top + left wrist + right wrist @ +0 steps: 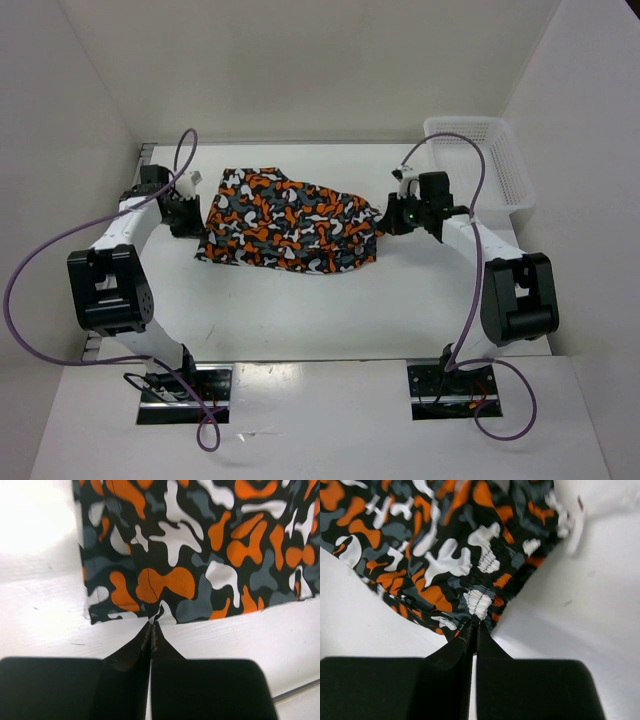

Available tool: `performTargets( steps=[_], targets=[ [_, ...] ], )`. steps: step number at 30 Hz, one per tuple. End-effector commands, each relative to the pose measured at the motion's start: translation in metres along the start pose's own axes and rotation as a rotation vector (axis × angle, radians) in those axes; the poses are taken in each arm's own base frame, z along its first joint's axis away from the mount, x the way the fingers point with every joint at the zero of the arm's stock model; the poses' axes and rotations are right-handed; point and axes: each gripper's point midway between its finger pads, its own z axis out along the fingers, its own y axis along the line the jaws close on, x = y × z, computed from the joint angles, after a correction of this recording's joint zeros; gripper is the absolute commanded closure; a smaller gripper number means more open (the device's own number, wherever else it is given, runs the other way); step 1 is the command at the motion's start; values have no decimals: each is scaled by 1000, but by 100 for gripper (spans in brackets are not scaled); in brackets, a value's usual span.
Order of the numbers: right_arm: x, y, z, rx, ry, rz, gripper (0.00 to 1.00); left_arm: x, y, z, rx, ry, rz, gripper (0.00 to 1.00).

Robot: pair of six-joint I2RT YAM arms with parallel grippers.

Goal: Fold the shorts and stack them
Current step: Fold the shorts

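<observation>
L gripper [151, 629] is clenched on the hem of the shorts [290, 222], which spread just ahead of its tips. R gripper [474, 626] pinches the waistband elastic. Both bites look thin, so an uneven pull could slip one free. Layers caught are hidden btwn the fingers, prob. few.

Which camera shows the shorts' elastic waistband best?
The right wrist view: the gathered waistband of the shorts sits close, pinched by the right gripper. Top view shows it tiny; left wrist shows only the hem.
</observation>
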Motion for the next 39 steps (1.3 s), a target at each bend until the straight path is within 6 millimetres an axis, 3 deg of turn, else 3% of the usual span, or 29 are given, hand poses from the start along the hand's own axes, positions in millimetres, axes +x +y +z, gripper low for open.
performTargets(
  steps=[1,6,9,12,13,18,22,26,29,31,33,34,35,38,39],
  targets=[
    [-45,25,-21,-134,-79,-139,100,-21,-5,-25,-22,-50,22,100],
    [-42,39,-27,-219,-43,-194,100,-57,-5,-53,-30,-157,40,100],
    [-21,33,-23,-210,1,-192,100,-55,13,-59,-61,-162,-2,100],
    [9,29,-17,-205,66,-177,100,-36,27,-53,-116,-119,-30,100],
    [23,36,-13,-206,101,-186,100,-21,31,-45,-126,-81,-45,100],
    [58,54,-3,-212,183,-303,100,13,55,-11,-189,39,-88,100],
    [62,33,4,-134,201,-377,100,32,61,12,-168,139,-123,100],
    [81,31,2,-149,270,-448,100,41,67,14,-198,157,-125,100],
    [98,38,1,-167,317,-539,95,47,75,17,-238,162,-122,100],
    [105,41,-1,-175,335,-572,86,49,77,17,-251,164,-121,100],
    [105,37,-1,-156,339,-588,70,54,79,18,-259,176,-124,100],
    [102,32,0,-123,336,-597,48,54,79,18,-259,176,-124,100],
    [101,29,0,-114,338,-619,45,58,78,19,-258,184,-126,100],
    [70,31,-3,-72,271,-651,37,57,74,16,-239,180,-127,91],
    [50,33,-6,-60,230,-658,36,52,70,12,-231,157,-122,83]
  ],
)
